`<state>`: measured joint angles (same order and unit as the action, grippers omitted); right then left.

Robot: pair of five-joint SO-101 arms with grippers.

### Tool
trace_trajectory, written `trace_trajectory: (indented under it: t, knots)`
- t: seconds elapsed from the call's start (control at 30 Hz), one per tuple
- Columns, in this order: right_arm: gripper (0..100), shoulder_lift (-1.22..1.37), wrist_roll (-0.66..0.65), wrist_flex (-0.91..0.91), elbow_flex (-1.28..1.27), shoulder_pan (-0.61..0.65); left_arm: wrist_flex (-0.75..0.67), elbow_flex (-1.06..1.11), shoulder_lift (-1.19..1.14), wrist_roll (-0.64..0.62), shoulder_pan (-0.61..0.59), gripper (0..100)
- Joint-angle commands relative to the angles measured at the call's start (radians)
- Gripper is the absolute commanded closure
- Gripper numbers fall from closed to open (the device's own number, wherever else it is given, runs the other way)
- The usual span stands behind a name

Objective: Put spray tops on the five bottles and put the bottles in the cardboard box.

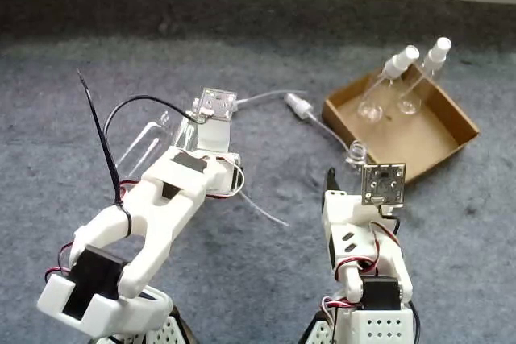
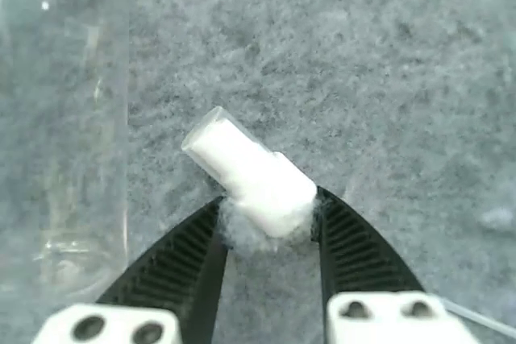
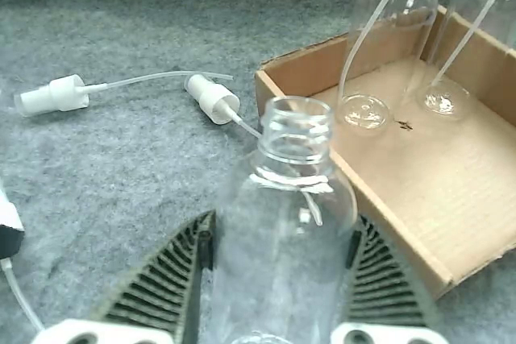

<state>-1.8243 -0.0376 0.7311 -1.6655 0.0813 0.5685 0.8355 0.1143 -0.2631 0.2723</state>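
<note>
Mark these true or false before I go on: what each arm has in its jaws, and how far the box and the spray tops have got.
1. The right jaws hold a clear bottle that already has its spray top on. False: its neck is open, with no top fitted.
2. Two bottles with spray tops lie in the cardboard box. True.
3. The left jaws close on a white spray top lying on the grey carpet. True.
4. No loose spray top lies near the box. False: a loose spray top lies on the carpet just outside it.
</note>
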Motion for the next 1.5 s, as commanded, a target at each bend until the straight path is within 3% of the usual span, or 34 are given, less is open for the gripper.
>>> trace_trajectory:
  t: [0.0,0.07,0.17,0.33,0.7,0.87,1.0,1.2,1.47]
  knots:
    - [87.1,-0.008,0.002,-0.027,-0.016,-0.008,0.086,-0.090,0.015,0.077,-0.012,98]
    - [87.1,-0.008,0.002,-0.027,-0.016,-0.008,0.198,-0.151,0.015,0.077,-0.012,96]
    - [87.1,-0.008,0.002,-0.027,-0.016,-0.008,0.417,-0.269,0.005,0.055,-0.012,85]
    - [87.1,-0.008,0.002,-0.027,-0.016,-0.008,0.644,-0.401,0.005,-0.104,-0.012,70]
    - [87.1,-0.008,0.002,-0.027,-0.016,-0.008,0.658,-0.403,0.002,-0.170,-0.013,68]
    - [87.1,-0.008,0.002,-0.027,-0.016,-0.008,0.671,-0.401,0.001,-0.368,-0.008,68]
    - [87.1,-0.008,0.002,-0.027,-0.016,-0.008,0.672,-0.401,-0.028,-0.451,-0.005,68]
    - [87.1,-0.008,0.002,-0.027,-0.016,-0.008,0.672,-0.467,-0.228,-0.470,-0.012,68]
    - [87.1,-0.008,0.002,-0.027,-0.016,-0.008,0.669,-0.565,-0.277,-0.520,-0.012,68]
